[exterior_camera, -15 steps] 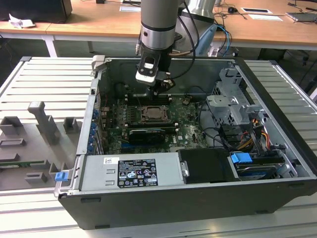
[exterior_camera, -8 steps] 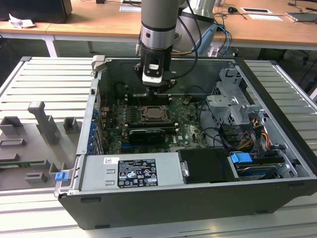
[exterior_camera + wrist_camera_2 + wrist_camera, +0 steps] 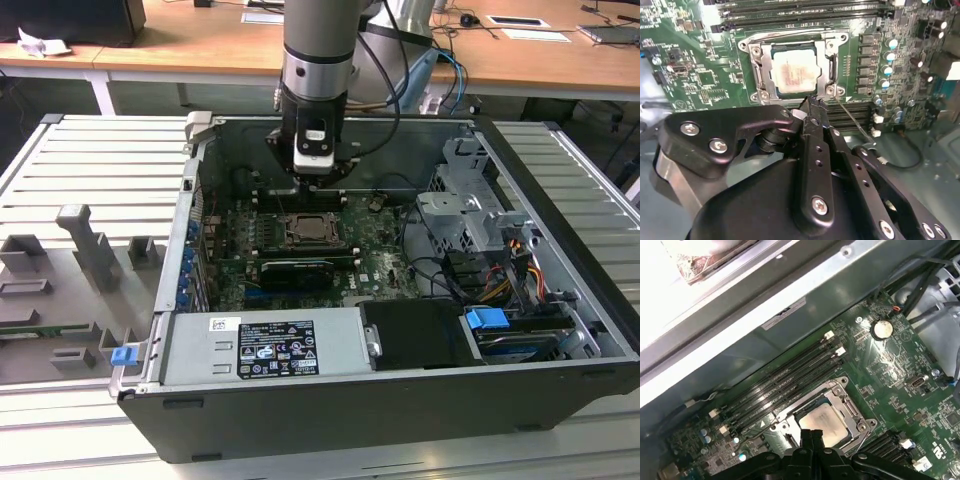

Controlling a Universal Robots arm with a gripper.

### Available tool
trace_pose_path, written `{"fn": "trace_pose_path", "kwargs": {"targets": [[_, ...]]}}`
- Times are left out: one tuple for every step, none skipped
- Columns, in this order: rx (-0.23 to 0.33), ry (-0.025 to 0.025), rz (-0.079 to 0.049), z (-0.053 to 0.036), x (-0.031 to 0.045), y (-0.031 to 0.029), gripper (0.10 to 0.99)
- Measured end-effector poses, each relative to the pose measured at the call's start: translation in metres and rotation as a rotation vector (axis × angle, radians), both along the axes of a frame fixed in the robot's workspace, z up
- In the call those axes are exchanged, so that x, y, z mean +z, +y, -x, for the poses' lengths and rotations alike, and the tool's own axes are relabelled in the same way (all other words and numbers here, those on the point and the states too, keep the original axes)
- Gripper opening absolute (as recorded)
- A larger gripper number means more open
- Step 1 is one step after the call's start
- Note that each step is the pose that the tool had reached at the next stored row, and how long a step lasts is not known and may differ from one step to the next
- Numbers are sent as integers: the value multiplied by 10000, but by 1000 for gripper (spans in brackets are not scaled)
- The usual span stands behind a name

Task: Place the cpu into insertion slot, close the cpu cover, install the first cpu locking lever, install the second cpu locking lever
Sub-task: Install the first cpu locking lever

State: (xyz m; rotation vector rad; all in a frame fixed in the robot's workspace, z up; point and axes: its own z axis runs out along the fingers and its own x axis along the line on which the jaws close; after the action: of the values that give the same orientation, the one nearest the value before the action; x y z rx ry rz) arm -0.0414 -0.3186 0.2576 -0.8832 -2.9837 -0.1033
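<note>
Wooden desks [image 3: 200,50] ran across the back, and in front of them a ribbed metal table [image 3: 100,160] carried one open computer case [image 3: 400,410]. At the exterior view's left, grey fixture blocks [image 3: 85,245] stood on the table, and one blue clip [image 3: 123,354] sat at the case's near corner. Beside it, a grey power supply [image 3: 265,345] lay along the near wall.

Near the middle, the single arm [image 3: 318,50] came straight down into the case with its wrist vertical. Its gripper [image 3: 310,183] hung low over the green motherboard [image 3: 380,245]. In both wrist views the fingers [image 3: 807,436] were pressed together with nothing between them. The tips lay just beside one edge of the insertion slot [image 3: 795,36]; whether they touched it could not be told.

The one cpu [image 3: 794,74] sat in that slot, a pale silvery-beige square, face up. The cpu cover [image 3: 762,70], a silver frame, lay flat around it, and the face showed through its window. One thin wire lever [image 3: 855,120] slanted out from the socket's corner next to the fingertips. Two banks of long black memory slots [image 3: 780,377] flanked the socket, one on each side.

At the exterior view's right stood a grey drive cage [image 3: 465,205], with one blue tab [image 3: 487,322] nearer the front.
</note>
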Motion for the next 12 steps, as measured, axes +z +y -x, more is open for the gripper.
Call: {"fn": "trace_pose_path", "kwargs": {"targets": [[127, 0, 0, 1, 0, 0, 106], [266, 0, 0, 2, 0, 0, 106], [404, 0, 0, 2, 0, 0, 106], [558, 0, 0, 3, 0, 0, 106], [705, 0, 0, 3, -1, 0, 106], [824, 0, 0, 3, -1, 0, 106], [1040, 0, 0, 4, -1, 0, 106], [1232, 0, 0, 4, -1, 0, 106], [1929, 0, 0, 5, -2, 0, 106], [2599, 0, 0, 5, -4, 0, 106], [3136, -18, 1, 5, -5, -3, 106], [3395, -89, 13, 6, -6, -8, 106]]}}
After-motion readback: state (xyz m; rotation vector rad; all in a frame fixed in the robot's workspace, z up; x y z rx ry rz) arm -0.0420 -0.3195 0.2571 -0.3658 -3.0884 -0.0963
